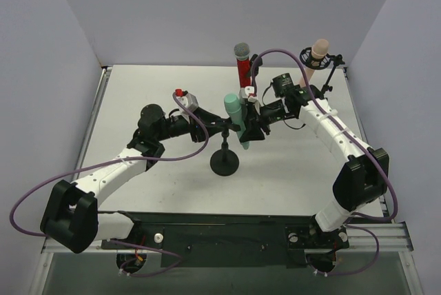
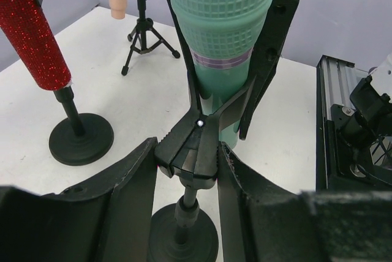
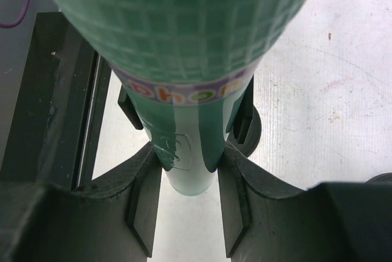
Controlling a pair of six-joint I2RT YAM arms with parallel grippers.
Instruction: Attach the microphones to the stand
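Your green microphone point(image 1: 234, 114) sits in the clip point(image 2: 196, 130) of the middle stand point(image 1: 224, 163). Your right gripper point(image 3: 190, 152) squeezes its handle. Your left gripper point(image 2: 187, 149) has a finger on each side of the clip, pinching it. Past your right gripper, the red microphone point(image 1: 242, 66) and pink microphone point(image 1: 317, 52) are up on other stands. The table point(image 1: 151, 88) is white and the walls point(image 1: 172, 5) pale purple.

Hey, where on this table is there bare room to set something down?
Bare: the table's back-left corner behind the left arm, and the strip in front of the round stand base. Crowded: centre, around the green microphone and red microphone.
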